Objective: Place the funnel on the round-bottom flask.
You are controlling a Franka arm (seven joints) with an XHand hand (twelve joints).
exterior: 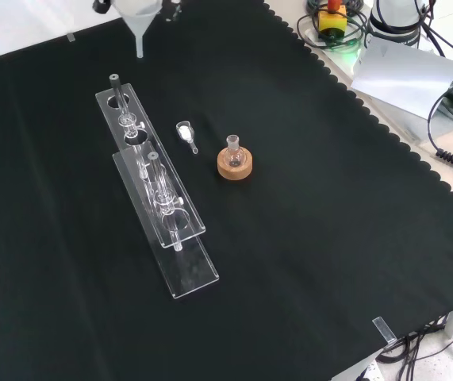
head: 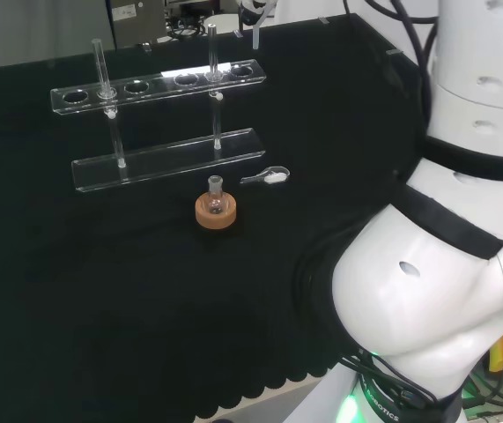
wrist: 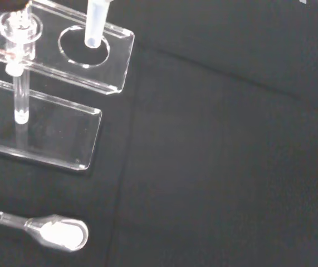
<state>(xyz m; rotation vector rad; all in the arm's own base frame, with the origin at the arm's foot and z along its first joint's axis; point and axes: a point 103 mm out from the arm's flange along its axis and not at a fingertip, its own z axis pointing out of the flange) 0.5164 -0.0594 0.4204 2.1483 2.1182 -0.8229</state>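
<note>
One funnel (exterior: 138, 17), white and translucent, hangs in the air at the top edge of the front view, spout down. The hand (exterior: 101, 6) shows there as small dark parts at either side of the funnel's cone, and I cannot tell how its fingers are set or whether they pinch the funnel. Going left to right in the front view, the clear two-tier rack (exterior: 156, 194) runs slantwise below the hand, its upper end near the funnel's spout, with glass tubes standing in some of its holes. Right of the rack and well below the hand lies a small glass scoop (exterior: 185, 133) with white powder in its bowl. Right of that again, farthest from the hand, the round-bottom flask (exterior: 233, 154) stands upright on its cork ring (exterior: 235, 167), neck open. In the wrist view the funnel's spout (wrist: 94, 23) hangs before the rack's end hole.
</note>
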